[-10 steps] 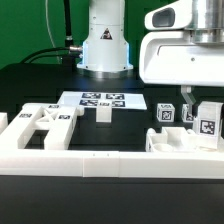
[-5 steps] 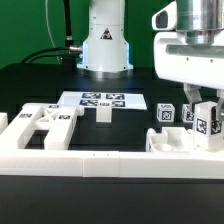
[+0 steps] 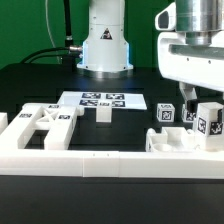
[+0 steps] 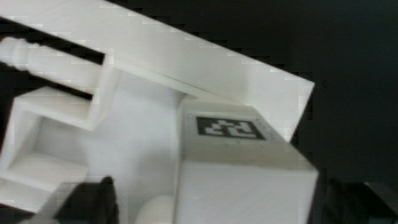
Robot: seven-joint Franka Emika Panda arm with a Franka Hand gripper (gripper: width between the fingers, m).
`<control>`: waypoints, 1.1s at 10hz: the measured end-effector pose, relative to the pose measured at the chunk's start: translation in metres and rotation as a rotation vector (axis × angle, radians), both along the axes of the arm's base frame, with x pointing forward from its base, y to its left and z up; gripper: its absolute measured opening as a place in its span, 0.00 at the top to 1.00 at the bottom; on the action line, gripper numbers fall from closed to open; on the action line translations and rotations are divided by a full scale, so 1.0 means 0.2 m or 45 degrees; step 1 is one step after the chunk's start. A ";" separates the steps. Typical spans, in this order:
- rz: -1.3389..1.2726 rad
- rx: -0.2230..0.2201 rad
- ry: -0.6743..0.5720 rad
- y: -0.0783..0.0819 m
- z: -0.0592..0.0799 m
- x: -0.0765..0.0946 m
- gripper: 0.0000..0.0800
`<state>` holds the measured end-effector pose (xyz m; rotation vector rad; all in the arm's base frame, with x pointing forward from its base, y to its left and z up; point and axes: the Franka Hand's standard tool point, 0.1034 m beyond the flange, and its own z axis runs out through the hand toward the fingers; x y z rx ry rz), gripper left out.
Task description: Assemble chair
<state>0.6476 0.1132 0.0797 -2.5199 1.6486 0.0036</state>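
At the exterior view's right, my gripper (image 3: 203, 104) hangs over a cluster of white chair parts. An upright tagged block (image 3: 208, 122) stands between my fingers, on a low white slab (image 3: 178, 140). In the wrist view my gripper (image 4: 228, 205) is open. Its dark fingers (image 4: 89, 200) straddle the tagged block (image 4: 240, 160) with a gap on one side. Past the block lie a flat white slab (image 4: 196, 70) and a frame-shaped part (image 4: 63, 130). A small tagged cube (image 3: 163, 113) sits just left of the block.
A tagged white frame part (image 3: 45, 120) lies at the exterior view's left. A small white piece (image 3: 103, 113) stands by the marker board (image 3: 100, 100). A long white border rail (image 3: 70, 162) runs along the front. The robot base (image 3: 105, 45) is behind.
My jaws have spread apart and let go of the tagged block, which stays upright on the slab. The hand itself has turned in place.
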 end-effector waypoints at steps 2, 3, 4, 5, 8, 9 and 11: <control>0.305 -0.035 -0.020 0.00 0.01 0.01 0.20; 0.418 -0.043 -0.031 0.00 0.01 0.01 0.19; 0.523 -0.050 -0.042 0.00 0.01 0.01 0.19; 0.572 -0.053 -0.047 0.00 0.01 0.01 0.19; 0.990 -0.115 -0.057 0.00 0.02 0.01 0.19; 1.144 -0.133 -0.068 0.01 0.02 0.01 0.19; 1.382 -0.141 -0.091 0.02 0.02 0.01 0.19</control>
